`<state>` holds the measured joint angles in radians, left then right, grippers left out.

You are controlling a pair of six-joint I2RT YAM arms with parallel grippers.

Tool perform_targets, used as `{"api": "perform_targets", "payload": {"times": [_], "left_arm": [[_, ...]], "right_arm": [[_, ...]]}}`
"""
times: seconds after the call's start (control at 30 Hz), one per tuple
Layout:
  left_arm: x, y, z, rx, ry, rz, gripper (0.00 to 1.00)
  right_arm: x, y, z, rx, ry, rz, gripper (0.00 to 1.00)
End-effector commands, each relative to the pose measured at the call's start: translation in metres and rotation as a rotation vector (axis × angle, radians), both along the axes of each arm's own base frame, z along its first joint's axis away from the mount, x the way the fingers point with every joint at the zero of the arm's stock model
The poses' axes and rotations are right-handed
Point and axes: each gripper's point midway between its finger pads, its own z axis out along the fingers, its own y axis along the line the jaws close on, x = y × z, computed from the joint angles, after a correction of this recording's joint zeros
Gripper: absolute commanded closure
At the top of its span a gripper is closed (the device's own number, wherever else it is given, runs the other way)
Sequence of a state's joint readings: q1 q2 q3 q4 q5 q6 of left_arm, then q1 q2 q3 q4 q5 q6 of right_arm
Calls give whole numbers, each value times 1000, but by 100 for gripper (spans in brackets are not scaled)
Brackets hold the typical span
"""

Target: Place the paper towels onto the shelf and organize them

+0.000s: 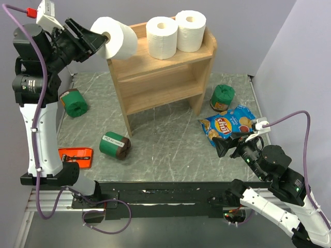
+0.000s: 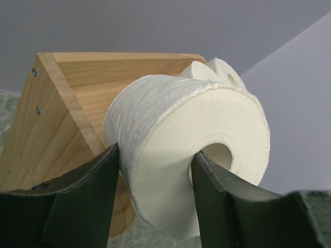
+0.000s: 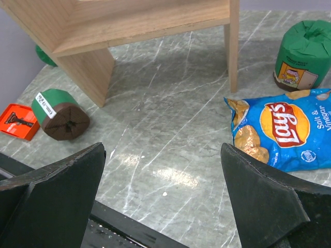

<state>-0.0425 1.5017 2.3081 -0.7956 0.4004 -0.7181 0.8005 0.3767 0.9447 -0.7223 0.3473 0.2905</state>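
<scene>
My left gripper (image 1: 103, 37) is shut on a white paper towel roll (image 1: 116, 37), one finger inside its core hole and one on its outer wall (image 2: 170, 155). It holds the roll in the air at the left end of the wooden shelf (image 1: 170, 77), at top-tier height. Two more white rolls (image 1: 162, 37) (image 1: 190, 30) stand upright on the shelf's top tier; their tops show behind the held roll in the left wrist view (image 2: 214, 70). My right gripper (image 1: 227, 147) is open and empty, well above the table at the front right (image 3: 163, 155).
Green packages with brown ends lie on the table: one left of the shelf (image 1: 74, 102), one in front (image 1: 115, 144), one at the right (image 1: 222, 97). A blue chips bag (image 1: 227, 124) lies near my right gripper. An orange packet (image 1: 76, 155) lies front left.
</scene>
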Motion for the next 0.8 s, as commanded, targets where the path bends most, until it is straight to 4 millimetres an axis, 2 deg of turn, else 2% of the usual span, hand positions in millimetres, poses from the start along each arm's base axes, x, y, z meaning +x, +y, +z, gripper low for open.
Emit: {"api": "perform_targets", "payload": {"times": [0.0, 0.3, 0.77], "left_arm": [[-7, 1, 33, -22, -107, 25, 47], [12, -1, 21, -11, -72, 42, 43], [20, -11, 21, -18, -80, 30, 34]], "right_arm": [[-1, -5, 20, 29, -46, -13, 0], [-1, -6, 21, 27, -55, -13, 1], [-1, -9, 23, 22, -73, -19, 0]]}}
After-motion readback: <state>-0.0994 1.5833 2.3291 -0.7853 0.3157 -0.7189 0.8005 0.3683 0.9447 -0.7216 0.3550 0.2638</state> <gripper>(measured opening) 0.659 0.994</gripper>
